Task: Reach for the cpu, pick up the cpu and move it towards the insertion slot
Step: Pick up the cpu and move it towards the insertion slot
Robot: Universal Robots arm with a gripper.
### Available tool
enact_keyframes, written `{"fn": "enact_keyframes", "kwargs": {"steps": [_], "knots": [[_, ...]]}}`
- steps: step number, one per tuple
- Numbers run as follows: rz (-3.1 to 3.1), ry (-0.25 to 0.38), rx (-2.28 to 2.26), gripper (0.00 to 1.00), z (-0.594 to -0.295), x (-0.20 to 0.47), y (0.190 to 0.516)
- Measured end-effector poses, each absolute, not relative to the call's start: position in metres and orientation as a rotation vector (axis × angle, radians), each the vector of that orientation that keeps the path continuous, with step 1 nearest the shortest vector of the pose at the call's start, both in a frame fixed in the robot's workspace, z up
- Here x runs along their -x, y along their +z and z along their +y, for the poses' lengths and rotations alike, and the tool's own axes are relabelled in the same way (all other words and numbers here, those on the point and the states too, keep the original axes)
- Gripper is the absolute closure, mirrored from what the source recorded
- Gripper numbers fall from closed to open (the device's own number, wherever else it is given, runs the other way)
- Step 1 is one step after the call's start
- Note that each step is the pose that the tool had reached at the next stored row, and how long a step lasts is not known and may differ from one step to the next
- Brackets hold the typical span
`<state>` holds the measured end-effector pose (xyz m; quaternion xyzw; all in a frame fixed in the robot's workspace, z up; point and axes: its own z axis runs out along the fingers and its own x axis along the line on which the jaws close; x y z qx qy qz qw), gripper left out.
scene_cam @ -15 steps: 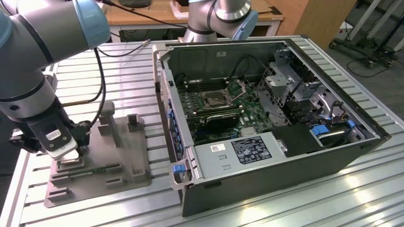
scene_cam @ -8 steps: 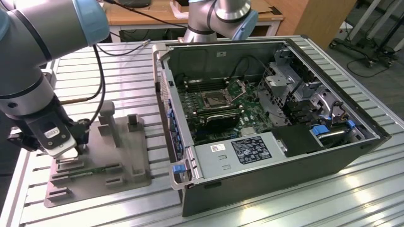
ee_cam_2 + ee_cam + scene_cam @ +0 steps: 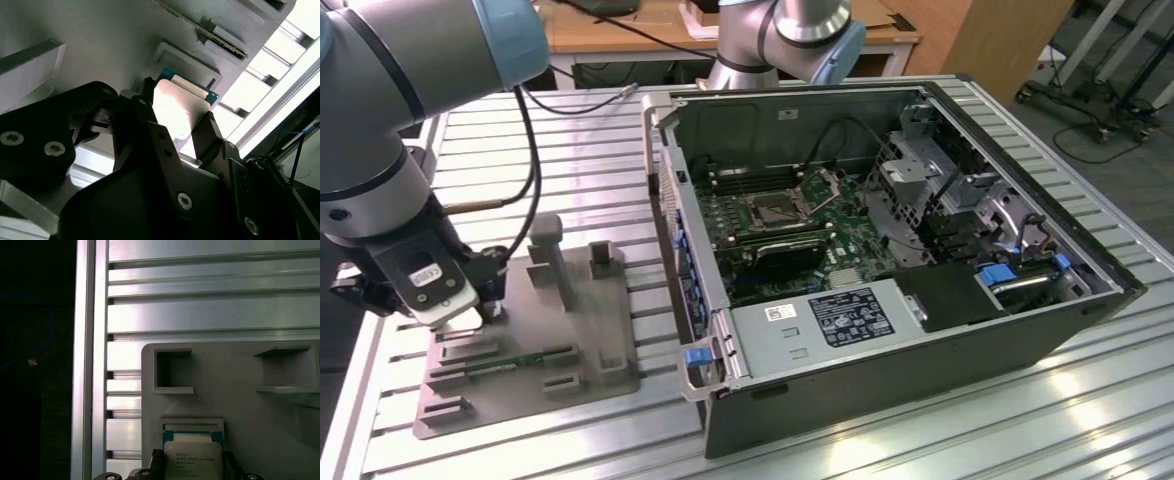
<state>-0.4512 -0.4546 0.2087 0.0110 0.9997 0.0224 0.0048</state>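
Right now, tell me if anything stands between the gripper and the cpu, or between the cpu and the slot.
Nothing visible between them: the gripper is right at the cpu, which it holds just over the fixture plate. Toward the slot, the case's side wall rises between plate and slot.

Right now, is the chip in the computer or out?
Out. The cpu is at the grey fixture plate by the gripper, outside the computer case that holds the insertion slot.

Silvery cpu [image 3: 192, 462] edged teal-green, plain grey fixture plate [image 3: 225, 370], ribbed silver table [image 3: 200, 315]
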Motion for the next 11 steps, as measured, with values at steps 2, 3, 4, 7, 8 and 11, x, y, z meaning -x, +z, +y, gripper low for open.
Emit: {"fn": "enact_keyframes", "kwargs": {"steps": [2,3,4,7,8,11], "knots": [[3.131,0.071,-0.035,0.46,-0.4546,0.4512,0.2109],[3.131,0.071,-0.035,0.46,-0.4546,0.4512,0.2119],[3.131,0.071,-0.035,0.46,-0.4546,0.4512,0.213],[3.131,0.072,-0.035,0.46,-0.4546,0.4511,0.2143],[3.131,0.072,-0.035,0.46,-0.4546,0.4511,0.2143],[3.131,0.072,-0.035,0.46,-0.4546,0.4512,0.215]]}}
